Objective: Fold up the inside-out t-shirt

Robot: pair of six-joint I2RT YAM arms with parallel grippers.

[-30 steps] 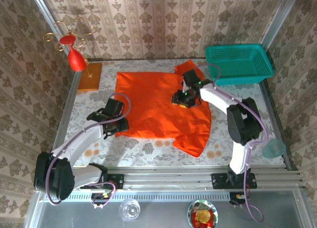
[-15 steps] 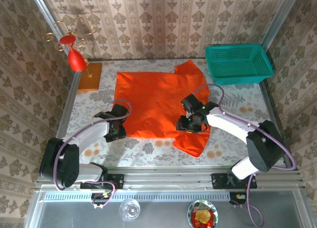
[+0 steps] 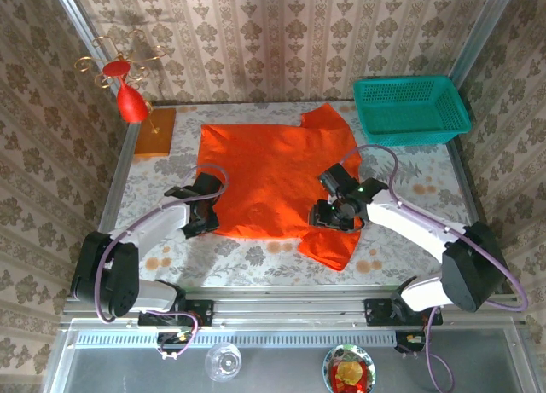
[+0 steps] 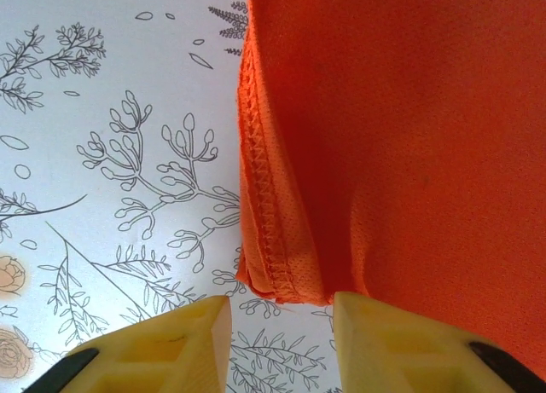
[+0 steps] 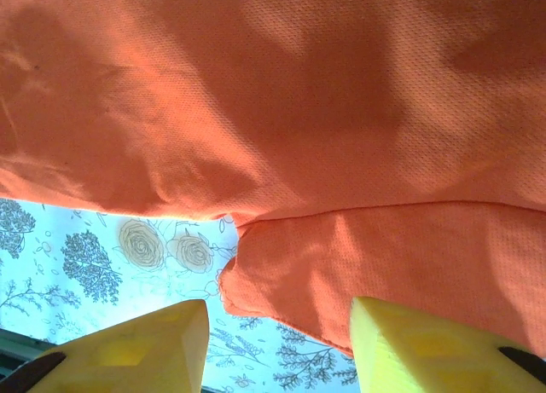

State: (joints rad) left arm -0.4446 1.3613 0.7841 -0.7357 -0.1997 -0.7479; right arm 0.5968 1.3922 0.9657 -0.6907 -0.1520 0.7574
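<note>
Left gripper (image 4: 281,314): we note its yellow fingers (image 4: 192,329) parted with a clear gap and nothing clamped. The hemmed near-left corner of the inside-out t-shirt (image 4: 392,137) lies just ahead of that gap, stitched seam showing, flat on the flower-printed table (image 4: 111,154). Right gripper (image 5: 277,325): its fingers (image 5: 158,333) stand wide apart and hold nothing, and ahead of them we see the spot where a sleeve meets the shirt body. From above, the shirt is spread flat across the middle of the table, reaching toward the far edge. One sleeve points at the far right corner, the other at the near edge. The left gripper sits at the shirt's near-left corner, and the right gripper sits over its near-right part by the near sleeve. Containers: a teal mesh basket (image 3: 414,112) is in the far right corner, its lattice floor in plain sight. A pale green cup (image 3: 471,257) stands at the right edge. On the metal ledge below the near edge are a clear glass (image 3: 223,359) and a small bowl (image 3: 348,372) holding something red and yellow. At the far left corner, a red ornament (image 3: 130,103) stands on an orange board (image 3: 155,133).
</note>
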